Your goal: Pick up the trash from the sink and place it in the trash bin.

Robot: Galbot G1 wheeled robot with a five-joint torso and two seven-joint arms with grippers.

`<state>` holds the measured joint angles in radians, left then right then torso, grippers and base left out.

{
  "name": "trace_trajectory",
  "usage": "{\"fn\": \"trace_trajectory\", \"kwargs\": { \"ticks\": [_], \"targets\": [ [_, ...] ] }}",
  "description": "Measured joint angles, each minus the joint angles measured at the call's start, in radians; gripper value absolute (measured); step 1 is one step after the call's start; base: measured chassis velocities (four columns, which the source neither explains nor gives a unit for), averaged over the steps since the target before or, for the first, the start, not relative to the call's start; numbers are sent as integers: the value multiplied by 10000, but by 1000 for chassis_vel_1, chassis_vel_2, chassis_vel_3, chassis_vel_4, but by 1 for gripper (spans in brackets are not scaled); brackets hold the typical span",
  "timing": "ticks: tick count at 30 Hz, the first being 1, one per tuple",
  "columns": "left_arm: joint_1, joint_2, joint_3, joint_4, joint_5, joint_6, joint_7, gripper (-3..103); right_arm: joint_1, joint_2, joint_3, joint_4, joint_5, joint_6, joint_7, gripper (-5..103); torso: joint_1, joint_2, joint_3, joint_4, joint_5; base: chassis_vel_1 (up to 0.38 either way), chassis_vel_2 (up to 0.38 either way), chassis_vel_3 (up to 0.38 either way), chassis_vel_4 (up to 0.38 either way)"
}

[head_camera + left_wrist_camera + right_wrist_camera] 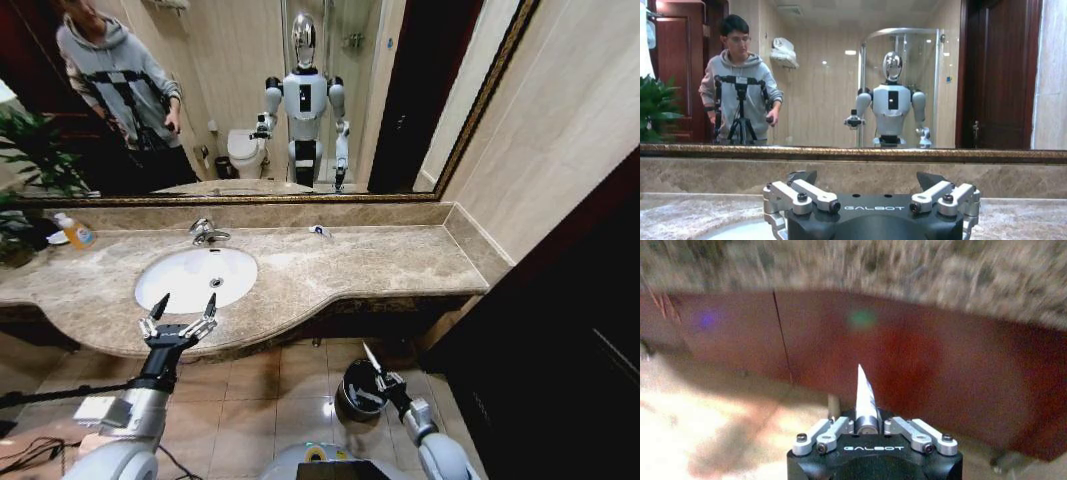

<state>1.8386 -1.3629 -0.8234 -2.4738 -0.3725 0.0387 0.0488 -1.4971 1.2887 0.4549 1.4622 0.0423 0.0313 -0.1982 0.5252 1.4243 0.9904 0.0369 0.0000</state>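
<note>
My right gripper (372, 357) is clamped on a flat white packet (865, 396), held low directly over the trash bin (352, 396). My left gripper (184, 316) hangs with fingers spread at the desk edge, the sink (190, 275) just beyond it.

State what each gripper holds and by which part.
Right gripper pinches a flat white packet by its lower end. Left gripper is open, holding nothing.

White oval sink (185, 283), flat white packet (865, 399) above black trash bin (352, 397)
</note>
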Motion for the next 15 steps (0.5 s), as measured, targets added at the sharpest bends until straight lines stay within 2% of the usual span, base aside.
{"fn": "trace_trajectory", "kwargs": {
  "ticks": [6, 15],
  "targets": [
    [0, 0, 0, 0, 0, 0, 0, 100, 931, 52, -181, -1528, -563, -243, -305, 18, 0, 0, 1, -1, 0, 0, 0, 0, 0],
    [0, 0, 0, 0, 0, 0, 0, 100, 2063, 206, -333, -3466, -1264, -64, -506, 18, 0, -1, 0, -1, 1, 0, 0, 0, 0]
  ]
}}
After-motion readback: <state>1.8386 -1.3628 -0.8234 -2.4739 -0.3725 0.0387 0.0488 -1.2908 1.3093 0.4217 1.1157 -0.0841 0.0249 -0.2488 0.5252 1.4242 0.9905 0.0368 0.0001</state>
